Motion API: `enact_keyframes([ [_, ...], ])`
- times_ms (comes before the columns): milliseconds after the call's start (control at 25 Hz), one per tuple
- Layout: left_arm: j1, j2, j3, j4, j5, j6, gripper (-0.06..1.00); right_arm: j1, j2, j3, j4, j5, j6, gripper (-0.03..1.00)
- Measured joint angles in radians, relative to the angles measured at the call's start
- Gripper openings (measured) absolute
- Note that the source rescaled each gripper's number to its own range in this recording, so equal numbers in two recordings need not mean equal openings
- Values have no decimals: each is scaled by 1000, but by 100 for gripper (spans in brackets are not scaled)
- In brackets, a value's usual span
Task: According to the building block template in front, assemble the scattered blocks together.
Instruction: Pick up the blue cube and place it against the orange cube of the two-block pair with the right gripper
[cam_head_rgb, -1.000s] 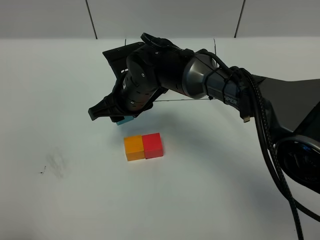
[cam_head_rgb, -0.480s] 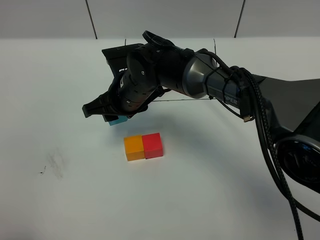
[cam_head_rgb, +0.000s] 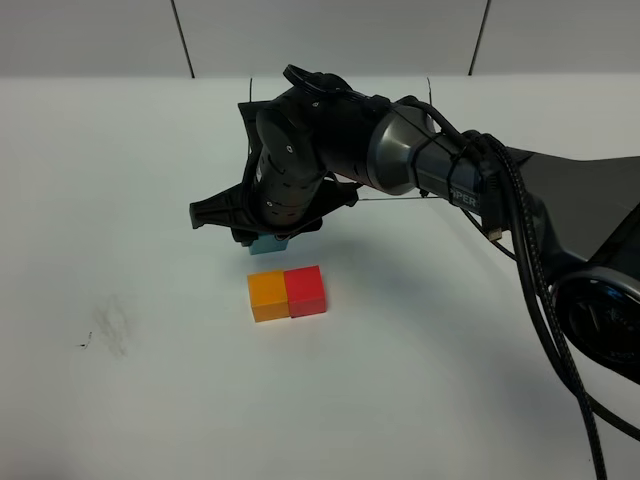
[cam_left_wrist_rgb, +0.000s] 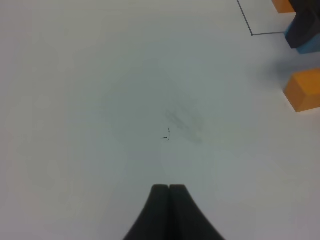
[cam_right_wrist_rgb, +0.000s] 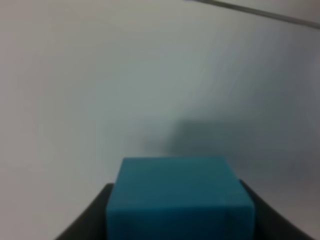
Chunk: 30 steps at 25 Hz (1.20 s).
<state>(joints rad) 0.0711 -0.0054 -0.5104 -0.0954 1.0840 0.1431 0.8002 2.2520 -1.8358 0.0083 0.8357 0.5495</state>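
Observation:
My right gripper (cam_head_rgb: 267, 239) is shut on the light blue cube (cam_head_rgb: 268, 247) and holds it just behind the orange cube (cam_head_rgb: 267, 296). The red cube (cam_head_rgb: 306, 290) touches the orange one on its right. In the right wrist view the blue cube (cam_right_wrist_rgb: 180, 192) fills the space between the fingers (cam_right_wrist_rgb: 92, 217) of the right gripper (cam_right_wrist_rgb: 180, 222). The template is mostly hidden behind the right arm; in the left wrist view its frame line (cam_left_wrist_rgb: 246, 21) and an orange corner (cam_left_wrist_rgb: 283, 5) show. My left gripper (cam_left_wrist_rgb: 169, 189) is shut on nothing, over bare table.
The right arm (cam_head_rgb: 420, 160) reaches across the middle from the right. A faint grey smudge (cam_head_rgb: 108, 328) marks the white table (cam_head_rgb: 120, 180) at the left. The left wrist view shows the same smudge (cam_left_wrist_rgb: 182, 122) and the orange cube (cam_left_wrist_rgb: 304, 90).
The right gripper swung a little left with the blue cube, then back right and closer to the orange cube, its wrist turning. The orange and red cubes stayed put.

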Motion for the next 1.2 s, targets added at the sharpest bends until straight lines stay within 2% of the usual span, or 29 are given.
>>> enact_keyframes([
  [120,0,0,0,0,0,0,0,0,0,0,-57,10,42,43],
  [280,0,0,0,0,0,0,0,0,0,0,-63,20,51,43],
  [520,0,0,0,0,0,0,0,1,0,0,-17,10,68,43],
  [880,0,0,0,0,0,0,0,4,12,-3,-8,-2,54,43],
  [1040,0,0,0,0,0,0,0,13,63,-51,28,10,21,43],
  [1200,0,0,0,0,0,0,0,21,118,-153,44,70,5,43],
])
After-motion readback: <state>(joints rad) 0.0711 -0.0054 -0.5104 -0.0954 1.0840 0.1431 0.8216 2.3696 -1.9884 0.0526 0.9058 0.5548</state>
